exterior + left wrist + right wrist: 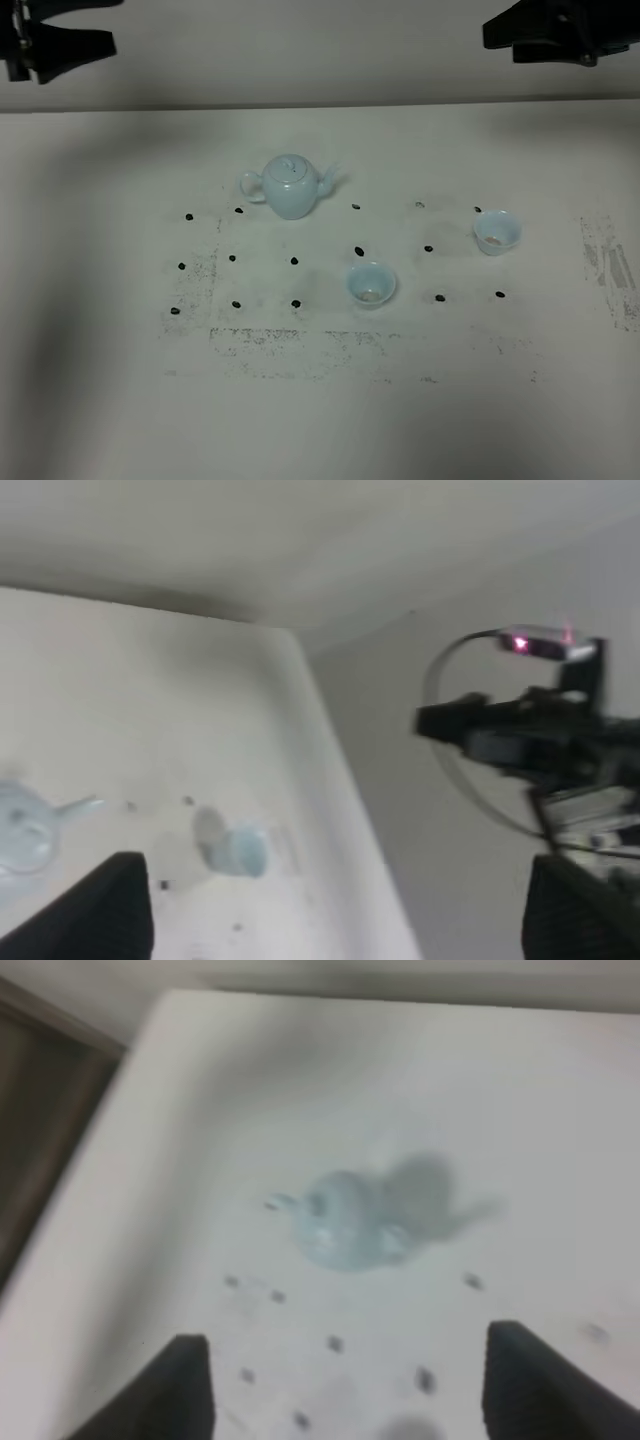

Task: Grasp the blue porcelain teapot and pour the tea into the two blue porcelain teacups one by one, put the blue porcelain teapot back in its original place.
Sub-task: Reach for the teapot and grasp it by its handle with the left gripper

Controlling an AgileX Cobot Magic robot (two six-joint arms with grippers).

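The blue porcelain teapot point(290, 187) stands upright on the white table, left of centre, with its spout to the right and its handle to the left. One blue porcelain teacup point(371, 284) sits in front and to the right of it, the other teacup point(496, 232) further right. My left gripper point(60, 45) is high at the back left and my right gripper point(540, 35) high at the back right, both far from the teapot. The left wrist view, blurred, shows the left gripper point(340, 930) open, the teapot point(25, 830) and one cup point(235, 848). The right wrist view, blurred, shows the right gripper point(365, 1400) partly open, with the teapot point(350, 1220) beyond its fingers.
Several small black marks point(295, 261) dot the table point(100, 380) around the teapot and cups. Scuffed grey patches lie in front and at the right edge point(610, 270). The right arm point(530, 730) shows in the left wrist view beyond the table's edge.
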